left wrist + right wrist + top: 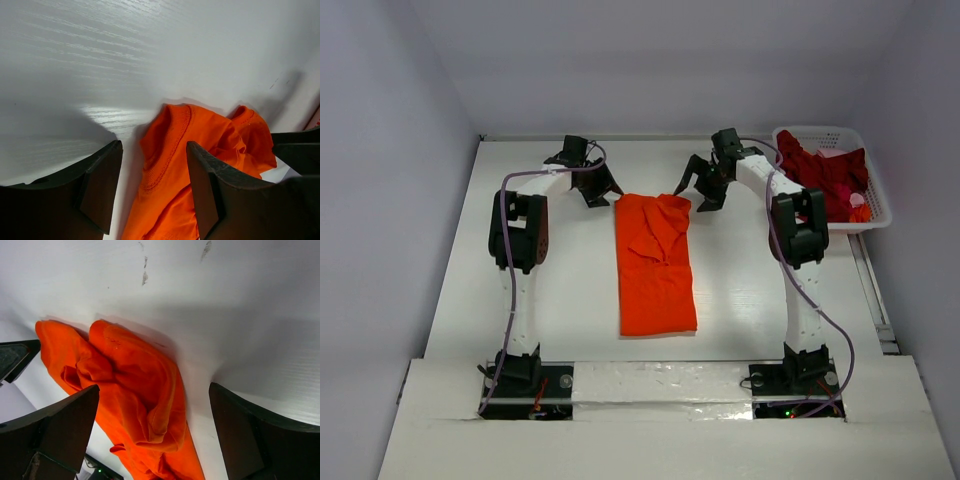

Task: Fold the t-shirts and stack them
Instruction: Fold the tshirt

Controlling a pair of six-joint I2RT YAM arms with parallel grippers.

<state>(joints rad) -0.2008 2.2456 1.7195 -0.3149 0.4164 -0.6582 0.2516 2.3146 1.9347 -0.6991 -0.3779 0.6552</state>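
Note:
The orange t-shirt (656, 265) lies as a long folded strip in the middle of the table, its far end rumpled. My left gripper (599, 189) is open just left of the shirt's far left corner; the left wrist view shows the collar (167, 150) between its fingers (102, 182). My right gripper (698, 186) is open just right of the far right corner; the right wrist view shows the bunched sleeve (145, 390) between its fingers (67, 425). Neither holds anything. Dark red t-shirts (825, 175) lie heaped in the basket.
A white lattice basket (880, 210) stands at the far right of the table, beside the right arm. The table's white walls close in the back and the sides.

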